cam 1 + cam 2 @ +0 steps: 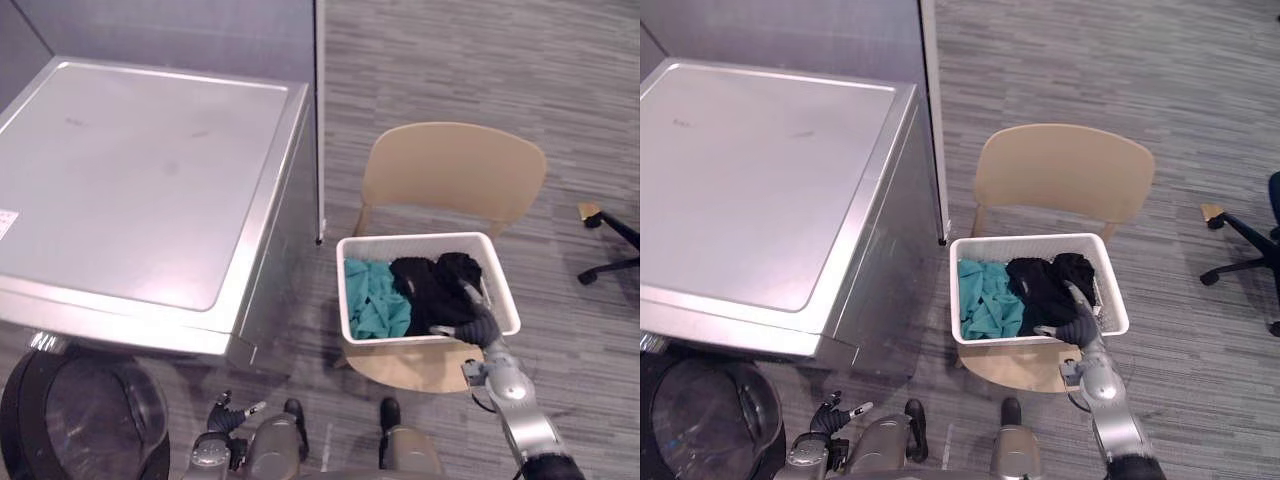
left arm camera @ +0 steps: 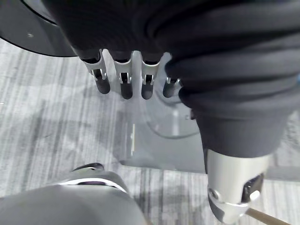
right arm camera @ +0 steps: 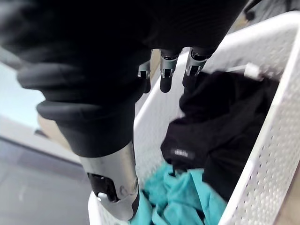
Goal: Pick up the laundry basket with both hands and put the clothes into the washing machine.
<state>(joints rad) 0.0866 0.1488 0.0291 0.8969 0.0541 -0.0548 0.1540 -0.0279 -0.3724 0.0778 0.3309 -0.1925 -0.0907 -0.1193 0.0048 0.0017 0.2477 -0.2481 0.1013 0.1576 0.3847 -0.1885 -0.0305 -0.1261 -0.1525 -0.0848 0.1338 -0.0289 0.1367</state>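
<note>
White basket (image 1: 428,241) on chair (image 1: 455,170), right hand (image 1: 475,325) straight-fingered over black clothes (image 1: 432,285), left hand (image 1: 228,418) relaxed, empty, by washer (image 1: 140,170)

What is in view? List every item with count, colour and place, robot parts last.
washing machine: one, silver, left
washer door: one, dark, round, open, lower left
chair: one, tan, beside the machine
laundry basket: one, white, on the chair seat
teal cloth: one, basket's left side
black clothes: a heap, basket's right side
office chair base: one, black, right edge
carpet: grey, the floor
right robot hand: open, at the basket's near right corner
left robot hand: open, low, near the washer door
</note>
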